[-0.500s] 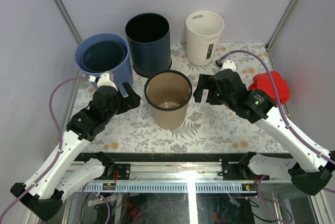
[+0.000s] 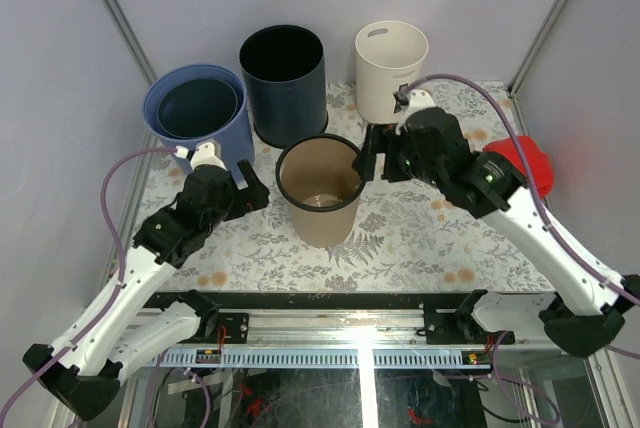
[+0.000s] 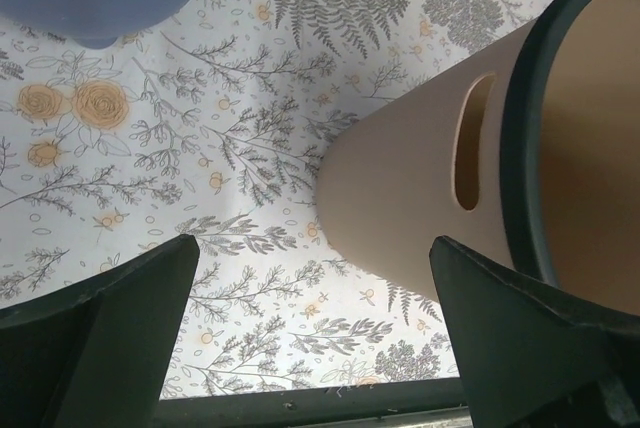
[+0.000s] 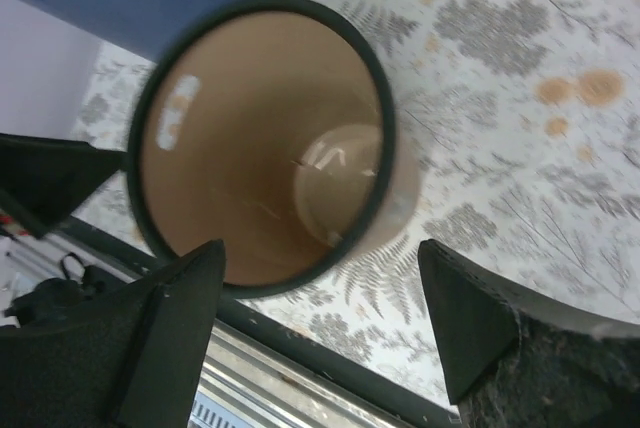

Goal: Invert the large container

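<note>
The large container (image 2: 325,220), tan with a black rim, stands upright and open-topped in the middle of the floral table. My left gripper (image 2: 246,186) is open just left of its wall and touches nothing; in the left wrist view the container (image 3: 400,198) with its handle slot fills the right side, beyond the open gripper (image 3: 315,240). My right gripper (image 2: 377,164) is open beside the rim's right edge. The right wrist view looks down into the container (image 4: 250,158), and the gripper (image 4: 322,248) straddles its near rim without contact.
Behind stand a blue bin (image 2: 195,108) with another nested inside, a dark navy bin (image 2: 283,83) and a cream bin (image 2: 390,68). A red object (image 2: 528,163) lies at the right, behind the right arm. Grey walls enclose the table.
My right gripper has moved left and back, up to the container's right rim. The left arm has shifted only slightly. The container has not moved.
</note>
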